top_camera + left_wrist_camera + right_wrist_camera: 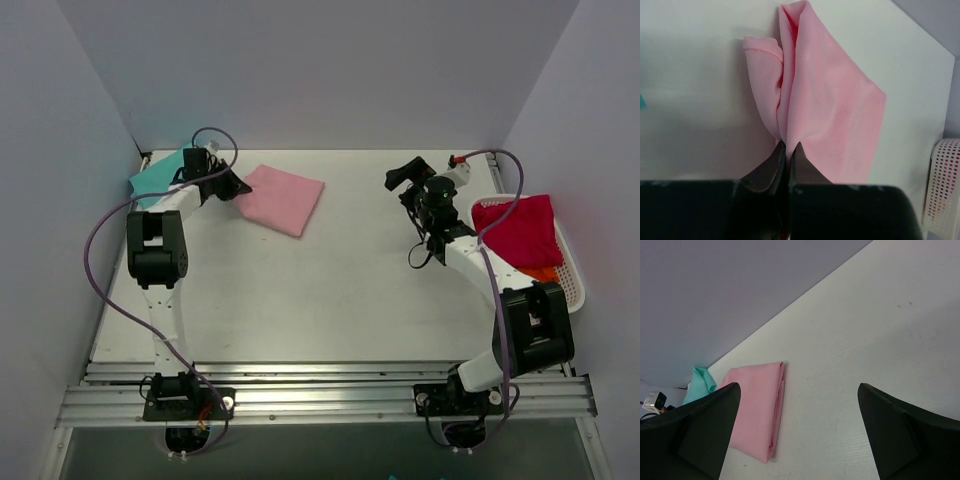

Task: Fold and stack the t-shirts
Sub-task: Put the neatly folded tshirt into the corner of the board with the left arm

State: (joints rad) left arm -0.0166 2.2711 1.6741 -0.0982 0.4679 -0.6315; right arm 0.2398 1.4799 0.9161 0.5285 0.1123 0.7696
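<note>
Now the left gripper (232,185) is at the far left of the desk (330,290), its jaws pinched tight on the near-left edge of the pink shirt (283,198). The left wrist view shows it well: the fingertips (782,155) are closed on the cloth, and the pink shirt (830,115) bunches into a ridge above them. The shirt lies folded into a rough square, flat on the desk. Just left of it, in the far left corner, sits the teal shirt (160,175). Over on the right, the right gripper (405,176) hangs above bare desk, jaws spread wide and holding nothing. At the right edge a white basket (572,275) holds a red cloth (520,232).
</note>
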